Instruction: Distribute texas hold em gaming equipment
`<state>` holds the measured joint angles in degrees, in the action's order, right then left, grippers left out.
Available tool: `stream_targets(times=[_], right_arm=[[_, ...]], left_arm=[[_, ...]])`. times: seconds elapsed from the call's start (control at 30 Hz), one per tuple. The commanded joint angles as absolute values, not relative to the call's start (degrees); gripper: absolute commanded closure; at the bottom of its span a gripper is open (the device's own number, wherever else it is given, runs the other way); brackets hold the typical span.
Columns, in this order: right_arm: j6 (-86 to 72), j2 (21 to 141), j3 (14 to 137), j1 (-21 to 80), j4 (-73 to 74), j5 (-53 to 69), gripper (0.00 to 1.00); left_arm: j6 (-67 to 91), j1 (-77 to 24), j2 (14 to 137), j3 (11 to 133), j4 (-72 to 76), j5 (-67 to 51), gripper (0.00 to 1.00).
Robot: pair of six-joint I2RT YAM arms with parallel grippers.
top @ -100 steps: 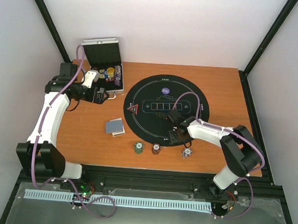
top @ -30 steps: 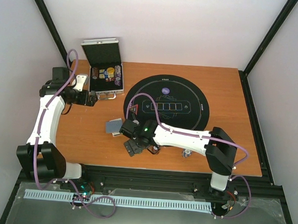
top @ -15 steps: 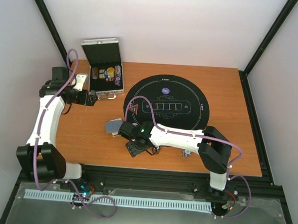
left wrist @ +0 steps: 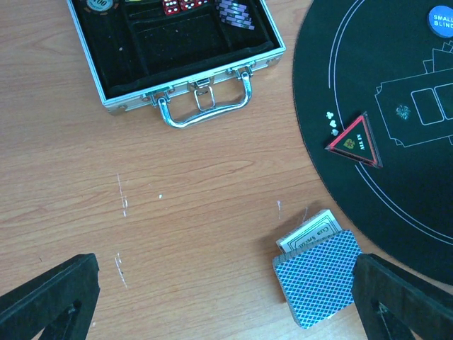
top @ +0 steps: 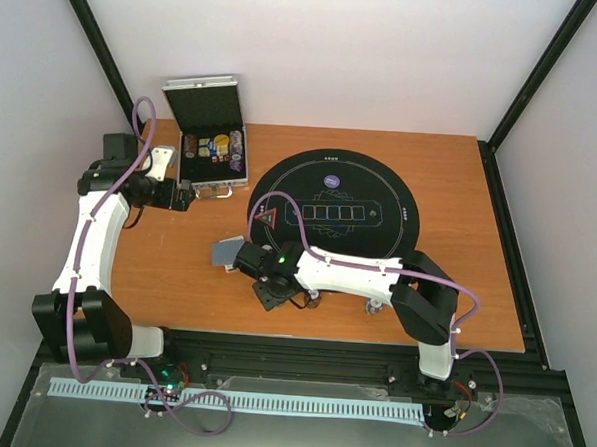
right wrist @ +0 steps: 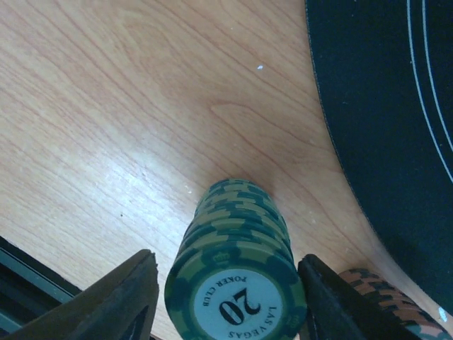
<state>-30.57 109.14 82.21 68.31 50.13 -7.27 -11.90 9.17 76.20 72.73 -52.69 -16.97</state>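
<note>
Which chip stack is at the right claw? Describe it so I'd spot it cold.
Start at the round black mat and drop to the wooden table off its near edge. There, between the fingers of the right claw, stands the green stack whose top chip reads 20; the red-brown stack beside it is outside the fingers.

Green chip (right wrist: pixel 237 301) reads "Poker Club Las Vegas 20"

From above, the right gripper (top: pixel 272 295) covers the green stack (right wrist: pixel 237 276) completely. At the wrist, the bottom edge clips that stack, and whether the fingers (right wrist: pixel 131 301) touch it can't be made out. A red stack (right wrist: pixel 382 294) just peeks in, corner-cropped. The case (left wrist: pixel 127 99) runs off the left wrist view's top; overhead, chips can be seen inside it.
</note>
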Motion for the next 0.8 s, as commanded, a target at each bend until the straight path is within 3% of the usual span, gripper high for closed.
stream_targets(times=[0.0,0.2,0.33,0.47,0.67,0.77], right_arm=[[-30.1,110.4,84.4,68.7,50.2,-8.0,0.49],[-29.6,111.0,85.0,68.7,50.6,-8.2,0.52],[-29.3,112.0,85.6,68.7,51.7,-9.3,0.43],[-29.3,112.2,85.8,68.7,51.9,-10.3,0.42],[-29.3,111.9,86.0,68.6,51.6,-10.5,0.57],[-29.3,111.7,86.3,68.7,51.6,-10.4,0.59]], left_arm=[[-12.4,9.4,74.8,73.7,-52.1,-17.7,0.0],[-12.5,9.3,74.9,73.6,-52.0,-18.3,0.0],[-12.6,9.3,74.9,73.7,-52.1,-18.8,0.0],[-12.6,9.4,74.8,73.5,-52.0,-19.2,0.0],[-12.9,9.4,74.5,73.0,-51.9,-19.1,0.0],[-13.1,9.3,74.5,72.9,-52.0,-19.4,0.0]])
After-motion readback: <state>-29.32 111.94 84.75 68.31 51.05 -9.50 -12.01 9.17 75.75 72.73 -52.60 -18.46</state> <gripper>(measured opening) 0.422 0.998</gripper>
